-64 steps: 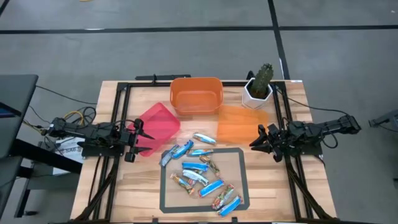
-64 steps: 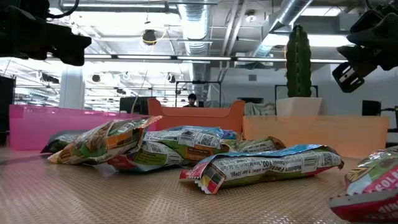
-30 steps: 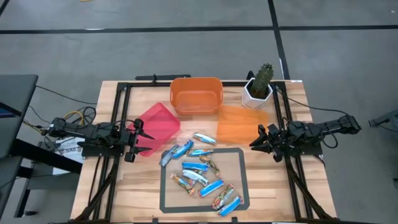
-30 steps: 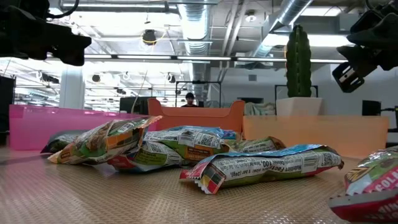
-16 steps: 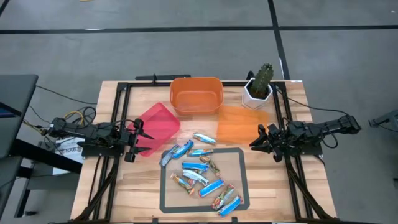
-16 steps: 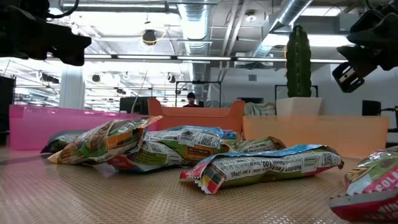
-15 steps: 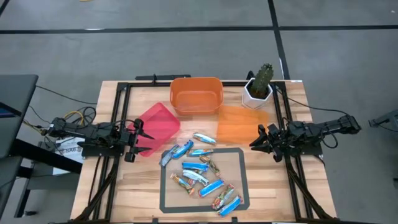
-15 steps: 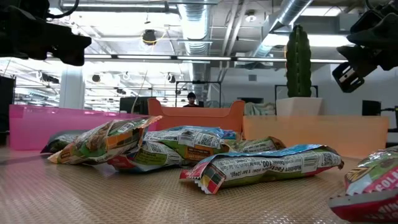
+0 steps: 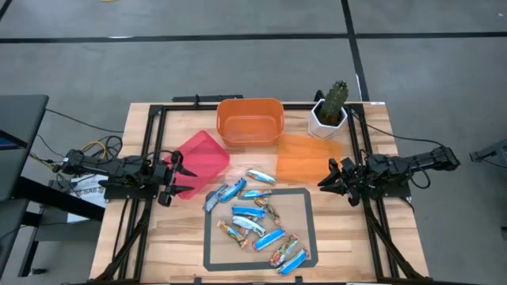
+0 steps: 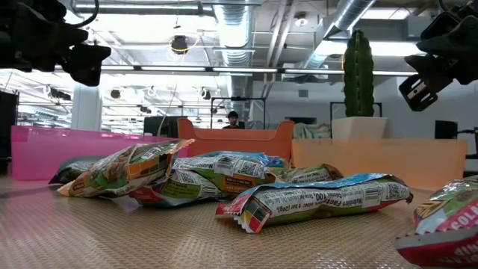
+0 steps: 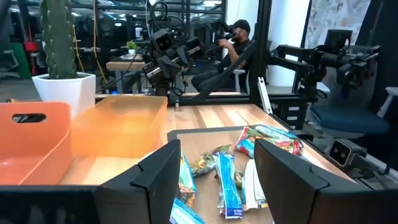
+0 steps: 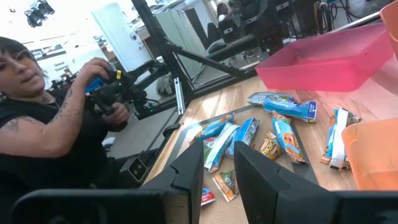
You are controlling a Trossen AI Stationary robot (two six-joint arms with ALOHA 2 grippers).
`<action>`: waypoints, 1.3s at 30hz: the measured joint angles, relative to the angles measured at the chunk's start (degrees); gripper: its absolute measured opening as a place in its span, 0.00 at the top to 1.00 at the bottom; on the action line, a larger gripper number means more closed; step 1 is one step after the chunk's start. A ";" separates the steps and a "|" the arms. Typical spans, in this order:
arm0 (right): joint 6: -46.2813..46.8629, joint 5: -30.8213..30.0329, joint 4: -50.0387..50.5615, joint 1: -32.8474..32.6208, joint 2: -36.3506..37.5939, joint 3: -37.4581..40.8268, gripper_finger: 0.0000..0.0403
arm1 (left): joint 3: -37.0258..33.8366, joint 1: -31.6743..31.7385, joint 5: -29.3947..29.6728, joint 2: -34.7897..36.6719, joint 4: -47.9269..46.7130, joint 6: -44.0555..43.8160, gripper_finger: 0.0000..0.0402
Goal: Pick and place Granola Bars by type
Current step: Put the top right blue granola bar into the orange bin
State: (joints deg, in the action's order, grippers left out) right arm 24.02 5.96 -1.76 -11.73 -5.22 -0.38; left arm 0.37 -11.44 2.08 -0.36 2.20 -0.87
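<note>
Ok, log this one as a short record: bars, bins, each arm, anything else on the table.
bars: granola bars loose on the table, in and just beyond the taped rectangle; none in a bin
bins: pink bin, orange bin, pale orange bin, all behind the bars
left gripper: open, empty, at the pink bin's edge
right gripper: open, empty, by the pale orange bin
other: potted cactus
</note>
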 joint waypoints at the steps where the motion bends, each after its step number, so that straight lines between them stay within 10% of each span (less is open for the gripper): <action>1: -0.01 0.01 0.01 -0.01 0.00 0.02 0.80 | 0.00 -0.01 0.57 0.00 0.22 0.63 0.51; 11: 0.00 0.01 0.02 0.00 0.01 0.02 0.80 | 4.06 0.02 14.52 -7.55 -1.11 0.36 0.51; 39: 0.00 0.02 0.01 0.00 0.00 0.00 0.80 | 44.64 -6.63 17.52 -77.37 -20.06 -17.41 0.57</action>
State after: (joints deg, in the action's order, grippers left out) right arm 24.02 5.97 -1.75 -11.73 -5.22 -0.38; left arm 45.00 -18.06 19.60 -77.73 -17.86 -18.28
